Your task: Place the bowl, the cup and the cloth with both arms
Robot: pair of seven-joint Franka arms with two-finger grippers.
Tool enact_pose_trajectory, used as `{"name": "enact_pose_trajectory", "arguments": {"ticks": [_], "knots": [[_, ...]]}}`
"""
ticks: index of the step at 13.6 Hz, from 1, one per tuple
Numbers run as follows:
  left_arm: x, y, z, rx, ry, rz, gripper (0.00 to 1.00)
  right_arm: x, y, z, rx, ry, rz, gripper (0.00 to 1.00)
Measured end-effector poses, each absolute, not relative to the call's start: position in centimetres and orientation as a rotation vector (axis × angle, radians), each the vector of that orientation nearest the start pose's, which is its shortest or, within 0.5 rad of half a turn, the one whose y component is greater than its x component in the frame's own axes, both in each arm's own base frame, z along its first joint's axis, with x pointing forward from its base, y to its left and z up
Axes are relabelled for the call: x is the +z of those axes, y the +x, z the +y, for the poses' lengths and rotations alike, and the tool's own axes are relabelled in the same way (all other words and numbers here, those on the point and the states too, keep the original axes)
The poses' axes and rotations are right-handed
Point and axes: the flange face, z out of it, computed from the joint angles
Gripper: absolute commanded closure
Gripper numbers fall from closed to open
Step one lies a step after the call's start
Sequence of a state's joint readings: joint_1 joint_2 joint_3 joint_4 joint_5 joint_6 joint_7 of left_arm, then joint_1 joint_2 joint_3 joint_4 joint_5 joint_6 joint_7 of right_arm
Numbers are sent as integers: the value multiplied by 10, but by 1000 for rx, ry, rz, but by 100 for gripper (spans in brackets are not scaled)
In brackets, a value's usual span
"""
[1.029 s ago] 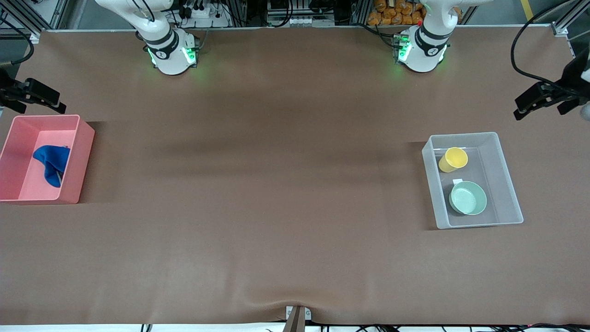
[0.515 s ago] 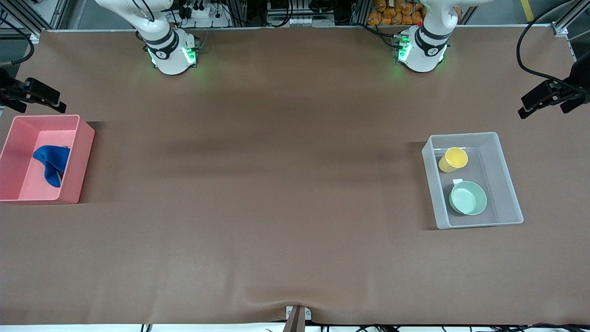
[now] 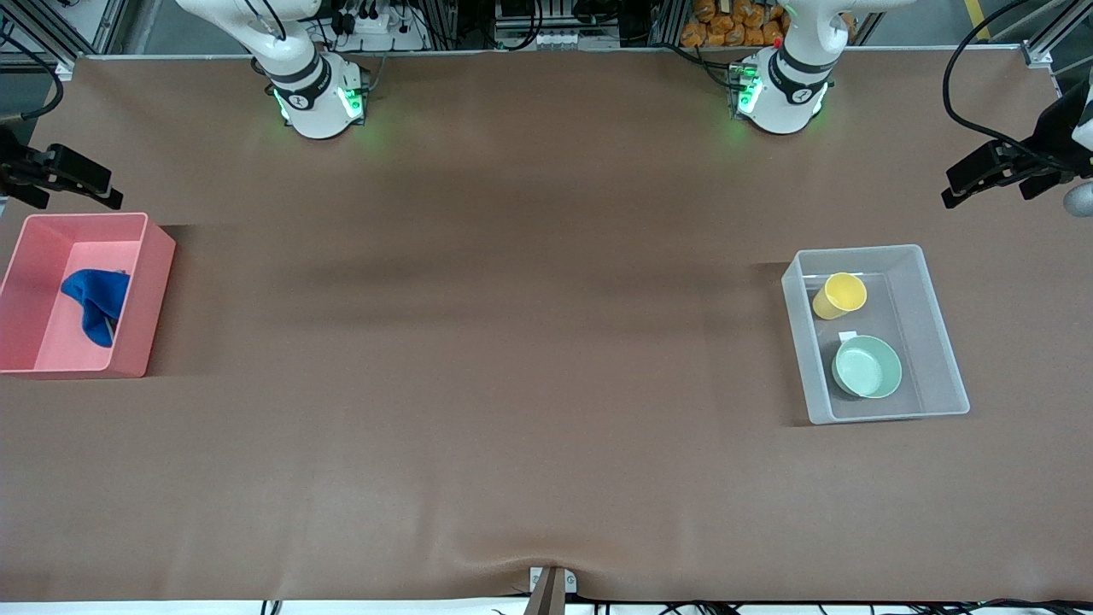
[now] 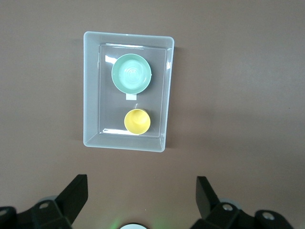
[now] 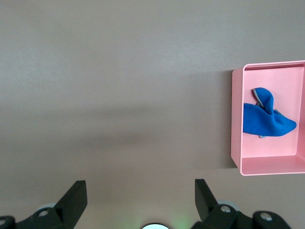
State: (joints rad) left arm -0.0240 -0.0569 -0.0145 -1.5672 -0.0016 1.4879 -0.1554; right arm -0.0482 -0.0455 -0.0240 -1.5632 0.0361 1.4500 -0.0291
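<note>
I see cup point(image 3: 840, 295) and bowl point(image 3: 867, 366) in the clear bin point(image 3: 939, 333), cloth point(image 3: 94, 303) bunched in the pink bin point(image 3: 145, 290); left gripper point(image 4: 141, 195) and right gripper point(image 5: 140, 195) apparently high over the table point(image 3: 512, 342), fingers spread wide, empty.

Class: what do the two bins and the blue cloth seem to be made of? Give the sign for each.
Clear bin: probably translucent plastic; the table shows faintly through its walls. Pink bin: likely opaque matte plastic, with even colour and straight moulded walls. Cloth: soft fabric, since it lies crumpled in folds.

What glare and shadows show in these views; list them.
Front view: green glow around both arm bases, soft dark bands on the table, a shadow beside the pink bin. Left wrist view: white glare on the clear bin floor near the bowl.
</note>
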Motion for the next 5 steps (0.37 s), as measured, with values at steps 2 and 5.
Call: {"name": "enact_pose_trajectory", "arguments": {"ticks": [2,5], "knots": [[650,528,-19,34,-3122,-175,0,643,527,-34,102,-3099,62,0],[650,528,-20,33,-3114,-137,0,642,527,-34,104,-3099,62,0]]}}
